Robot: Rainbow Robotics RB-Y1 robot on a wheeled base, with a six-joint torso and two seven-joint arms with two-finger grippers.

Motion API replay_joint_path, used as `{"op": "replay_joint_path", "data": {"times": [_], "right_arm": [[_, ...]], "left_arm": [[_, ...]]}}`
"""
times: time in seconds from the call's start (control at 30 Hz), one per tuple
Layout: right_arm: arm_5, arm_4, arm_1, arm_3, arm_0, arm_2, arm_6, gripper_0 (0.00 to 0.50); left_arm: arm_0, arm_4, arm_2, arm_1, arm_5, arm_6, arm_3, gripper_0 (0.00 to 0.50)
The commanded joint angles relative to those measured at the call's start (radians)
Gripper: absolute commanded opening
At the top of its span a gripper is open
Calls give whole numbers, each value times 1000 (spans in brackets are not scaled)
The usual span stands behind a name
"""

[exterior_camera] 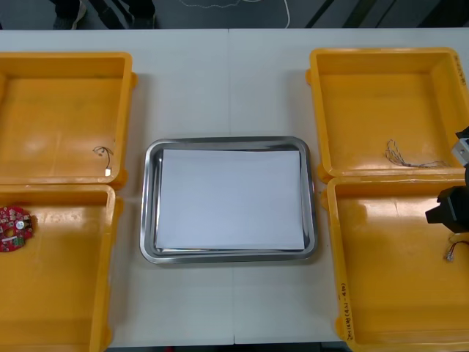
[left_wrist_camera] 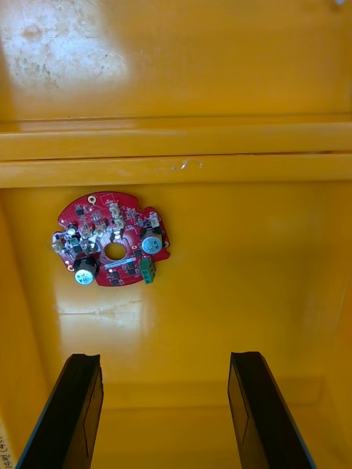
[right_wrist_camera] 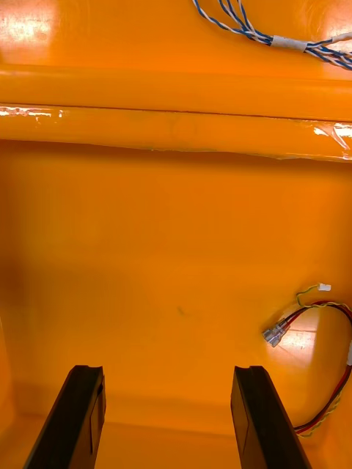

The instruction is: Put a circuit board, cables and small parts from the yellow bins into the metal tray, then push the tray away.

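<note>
Fingers [left_wrist_camera: 77,410] apart and empty, the left gripper [left_wrist_camera: 165,414] is hovering over the near left bin [exterior_camera: 66,308]. The board [left_wrist_camera: 110,242] is lying flat beyond one finger, close to the bin's far wall and, in the front view, against its outer edge. The right gripper [right_wrist_camera: 169,418] is hanging at the outer edge of the near right bin [exterior_camera: 388,293], its fingers likewise spread wide with nothing between them. The red and yellow cable [right_wrist_camera: 315,322] is curling just past one finger, by that bin's outer wall. The blue and white cable [right_wrist_camera: 271,37] is resting in the far right bin [exterior_camera: 366,95], near its near wall. The black cable [exterior_camera: 105,155] is lying by the near right corner of the far left bin [exterior_camera: 51,110]. The tray [exterior_camera: 149,220], white inside, is sitting at the middle of the bench [exterior_camera: 220,81], between the bins.
</note>
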Motion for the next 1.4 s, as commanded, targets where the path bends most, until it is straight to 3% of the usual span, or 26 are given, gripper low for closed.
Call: {"op": "replay_joint_path", "data": {"times": [0.03, 1.4], "right_arm": [[6, -8, -40, -3, 15, -30, -38, 500], [6, -8, -40, -3, 15, -30, -38, 500]], "left_arm": [[17, -7, -8, 2, -1, -73, -27, 500], [17, -7, -8, 2, -1, -73, -27, 500]]}}
